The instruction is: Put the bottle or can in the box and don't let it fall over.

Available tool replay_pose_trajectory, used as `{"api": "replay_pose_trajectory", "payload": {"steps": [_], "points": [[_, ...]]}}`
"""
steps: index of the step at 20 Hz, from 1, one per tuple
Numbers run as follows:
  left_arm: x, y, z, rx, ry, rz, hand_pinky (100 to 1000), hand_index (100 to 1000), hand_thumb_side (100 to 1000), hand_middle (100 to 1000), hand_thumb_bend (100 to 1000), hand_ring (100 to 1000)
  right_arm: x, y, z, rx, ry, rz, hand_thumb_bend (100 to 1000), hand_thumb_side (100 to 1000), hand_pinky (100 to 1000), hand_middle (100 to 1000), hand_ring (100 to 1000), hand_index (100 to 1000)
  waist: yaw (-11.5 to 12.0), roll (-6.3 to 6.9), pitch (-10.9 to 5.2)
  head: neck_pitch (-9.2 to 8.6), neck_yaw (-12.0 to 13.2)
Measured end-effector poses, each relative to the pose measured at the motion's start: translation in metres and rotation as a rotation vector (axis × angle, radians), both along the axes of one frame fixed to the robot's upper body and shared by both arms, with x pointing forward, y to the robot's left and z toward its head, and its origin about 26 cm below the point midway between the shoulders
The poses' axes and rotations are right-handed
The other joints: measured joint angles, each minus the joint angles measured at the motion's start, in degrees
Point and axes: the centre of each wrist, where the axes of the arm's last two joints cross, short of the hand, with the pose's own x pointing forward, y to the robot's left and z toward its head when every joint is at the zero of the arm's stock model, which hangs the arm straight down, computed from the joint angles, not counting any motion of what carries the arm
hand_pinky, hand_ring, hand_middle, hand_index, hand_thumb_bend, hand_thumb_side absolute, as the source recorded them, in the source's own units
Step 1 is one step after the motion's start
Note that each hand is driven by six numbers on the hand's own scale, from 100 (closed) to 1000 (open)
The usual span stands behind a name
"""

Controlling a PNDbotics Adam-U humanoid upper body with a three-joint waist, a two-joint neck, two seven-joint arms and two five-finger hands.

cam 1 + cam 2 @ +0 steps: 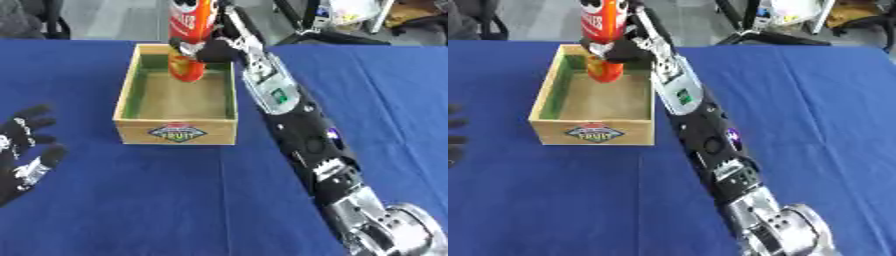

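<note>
The right hand (214,50) reaches out along its long arm toward 12 o'clock and has its fingers curled round a tall red-and-orange can (190,30), gripping it low on the body. The can hangs roughly upright over the far end of the wooden box (178,127), its lower end dipped below the line of the far rim; whether the base touches the box floor cannot be told from either view. The box sits on the blue counter (175,200), its label facing 6 o'clock.

The main risk is a topple at release. The can is tall and narrow, and it is held near its bottom, so much of its length stands free above the fingers. If the hand opens while the base is off the floor, or while the can leans, it probably drops and tips against a wall or falls flat inside. A second risk is the far wall: the can stands close to it, so a slight drift toward 12 o'clock could catch the base on the rim. The withdrawing fingers could also brush the can and knock it over.

The left hand (24,150) rests open at 9 o'clock, well apart from the box.
</note>
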Motion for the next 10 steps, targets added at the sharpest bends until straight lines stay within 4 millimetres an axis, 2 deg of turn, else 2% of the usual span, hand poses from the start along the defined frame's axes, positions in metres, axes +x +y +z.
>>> {"api": "replay_pose_trajectory", "payload": {"steps": [4,10], "points": [[0.0,0.0,0.0,-0.002,-0.001,-0.002,772,930,705,910,704,884,-0.004,0.009,-0.017,-0.041,0.031,0.017,188,100,458,333,434,504,0.1,0.19,0.0,0.0,-0.2],[0.0,0.0,0.0,-0.003,-0.001,-0.003,772,931,705,910,705,883,-0.003,0.008,-0.039,-0.116,0.075,0.008,241,100,512,393,477,560,0.2,0.26,0.0,-0.02,-0.2]]}}
